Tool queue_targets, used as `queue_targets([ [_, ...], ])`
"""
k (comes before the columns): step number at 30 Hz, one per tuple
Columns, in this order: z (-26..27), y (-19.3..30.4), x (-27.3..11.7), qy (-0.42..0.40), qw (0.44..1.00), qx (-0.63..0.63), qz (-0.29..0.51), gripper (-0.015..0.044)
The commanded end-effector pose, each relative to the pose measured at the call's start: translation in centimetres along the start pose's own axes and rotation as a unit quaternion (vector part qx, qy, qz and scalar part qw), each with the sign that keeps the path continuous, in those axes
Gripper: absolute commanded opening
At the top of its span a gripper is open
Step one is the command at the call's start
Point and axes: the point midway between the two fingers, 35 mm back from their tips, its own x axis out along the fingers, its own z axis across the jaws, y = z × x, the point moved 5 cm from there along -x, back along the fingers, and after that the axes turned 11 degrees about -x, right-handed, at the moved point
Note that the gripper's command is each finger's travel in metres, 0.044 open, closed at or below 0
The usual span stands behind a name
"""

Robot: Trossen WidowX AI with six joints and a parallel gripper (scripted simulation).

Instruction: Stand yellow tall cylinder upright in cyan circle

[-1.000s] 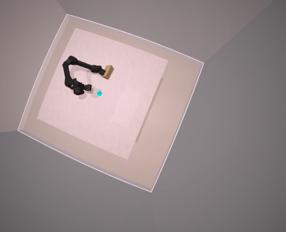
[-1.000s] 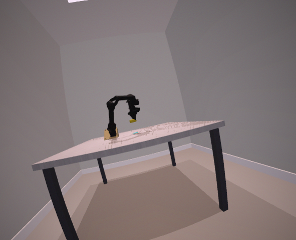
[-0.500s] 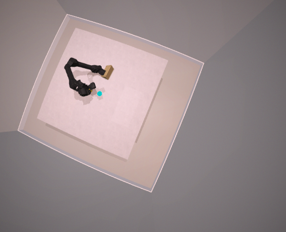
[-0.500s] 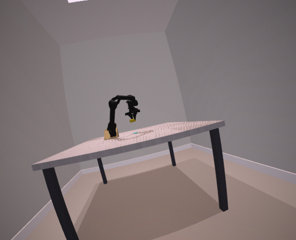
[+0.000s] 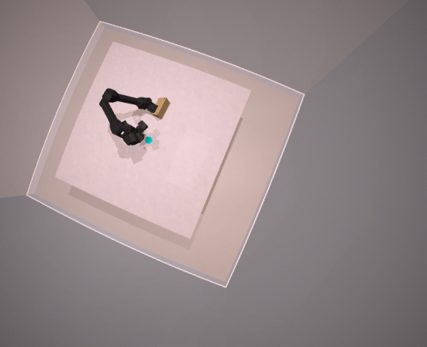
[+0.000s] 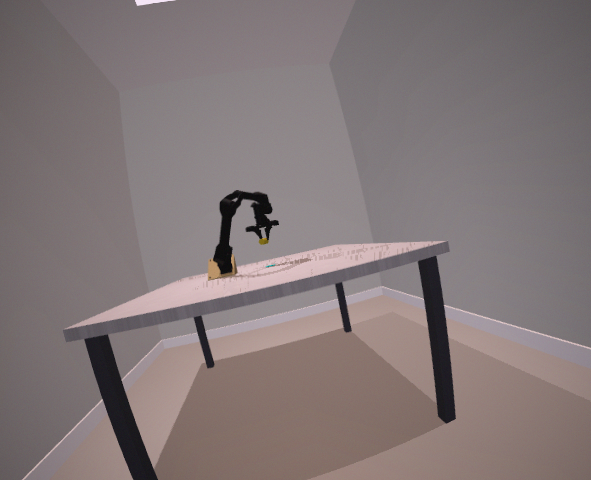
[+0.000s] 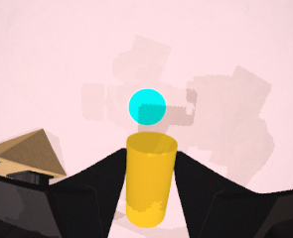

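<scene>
The yellow tall cylinder [image 6: 263,241] [image 7: 151,183] is off the table, pinched across its sides. My gripper [image 6: 263,238] [image 7: 150,155] is shut on it, one finger on each side. In the exterior view it hangs well above the table top and looks closer to lying than upright; its exact tilt is hard to tell. The arm hides it in the top view. The flat cyan circle [image 5: 149,139] [image 6: 270,266] [image 7: 147,107] lies on the table. In the wrist view it shows just beyond the cylinder's far end, partly under a shadow.
The arm's wooden base block [image 5: 163,108] [image 6: 215,270] [image 7: 34,151] stands on the table [image 5: 131,186] [image 6: 145,307], and shows at the lower left of the wrist view. The arm's shadows fall around the circle. No other object shows on the table.
</scene>
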Motion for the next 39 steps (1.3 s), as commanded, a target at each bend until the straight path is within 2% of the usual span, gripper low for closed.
queue_targets([
  [1, 0.1, -0.3, 0.1, -0.003, 1.0, -0.013, 0.0, 0.0105],
  [39, 0.2, 1.4, 2.1, -0.078, 0.99, -0.004, -0.116, 0.0105],
])
